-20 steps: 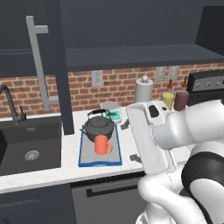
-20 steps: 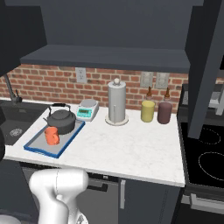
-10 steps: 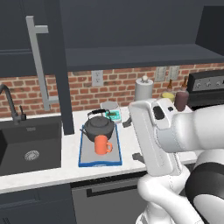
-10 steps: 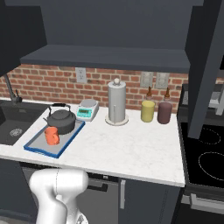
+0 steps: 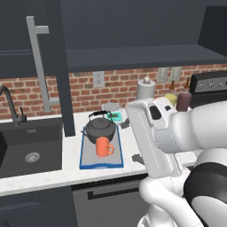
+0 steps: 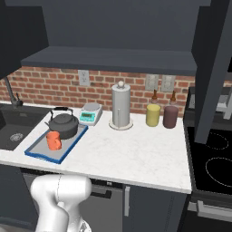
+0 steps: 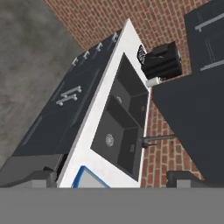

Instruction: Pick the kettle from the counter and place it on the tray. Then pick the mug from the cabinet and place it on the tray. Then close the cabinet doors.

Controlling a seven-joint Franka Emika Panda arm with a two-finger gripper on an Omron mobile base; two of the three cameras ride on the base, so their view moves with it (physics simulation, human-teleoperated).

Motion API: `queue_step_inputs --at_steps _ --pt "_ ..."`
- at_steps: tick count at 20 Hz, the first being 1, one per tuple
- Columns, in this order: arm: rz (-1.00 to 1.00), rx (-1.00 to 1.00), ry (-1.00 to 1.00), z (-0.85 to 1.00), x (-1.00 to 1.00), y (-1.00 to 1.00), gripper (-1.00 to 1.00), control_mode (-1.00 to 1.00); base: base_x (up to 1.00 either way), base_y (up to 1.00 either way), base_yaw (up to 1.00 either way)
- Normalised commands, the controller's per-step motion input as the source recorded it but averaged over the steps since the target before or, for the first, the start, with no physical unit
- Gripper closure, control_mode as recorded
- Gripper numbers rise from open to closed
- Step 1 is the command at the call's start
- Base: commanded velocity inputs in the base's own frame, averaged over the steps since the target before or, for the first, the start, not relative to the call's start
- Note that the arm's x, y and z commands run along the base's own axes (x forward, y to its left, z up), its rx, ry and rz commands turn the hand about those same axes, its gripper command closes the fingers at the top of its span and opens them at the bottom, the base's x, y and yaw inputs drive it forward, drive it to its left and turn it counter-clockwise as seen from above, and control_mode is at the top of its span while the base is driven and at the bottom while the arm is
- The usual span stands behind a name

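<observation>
we see the kettle (image 5: 100, 129) and mug (image 5: 104, 146) on the tray (image 5: 116, 162) on the tabletop (image 6: 136, 156); our tool (image 7: 113, 178) seems spread wide, holding nothing, to the right of the sink (image 7: 124, 120).

1. The kettle (image 5: 100, 129) is dark grey to black.
2. The mug (image 5: 104, 147), at the kettle's 6 o'clock, is plain orange.
3. The tray (image 6: 37, 152) is grey with a blue rim.
4. The counter (image 6: 136, 156) is white with faint speckling; its sink (image 5: 26, 148) is black.
5. The cabinet doors (image 5: 57, 66) are dark navy-grey, with a light grey bar handle (image 5: 39, 62).
6. The wall (image 6: 54, 86) is red brick.
7. The jars are yellow (image 6: 153, 115) and dark red (image 6: 170, 117).
</observation>
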Motion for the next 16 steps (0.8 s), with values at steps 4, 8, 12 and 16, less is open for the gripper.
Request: queue_step_inputs --at_steps 4,8,12,16 --pt "0.0 -0.12 0.0 0.04 -0.04 0.19 -1.0 -1.0 0.0 0.0 0.0" --pt "0.0 -0.11 0.0 0.06 -0.02 0.13 -1.0 -1.0 0.0 0.0 0.0" --pt "0.0 -0.02 0.0 0.0 -0.07 0.05 -1.0 -1.0 0.0 0.0 0.0" --pt "0.0 0.0 0.0 0.0 -0.03 0.02 -1.0 -1.0 0.0 0.0 0.0"
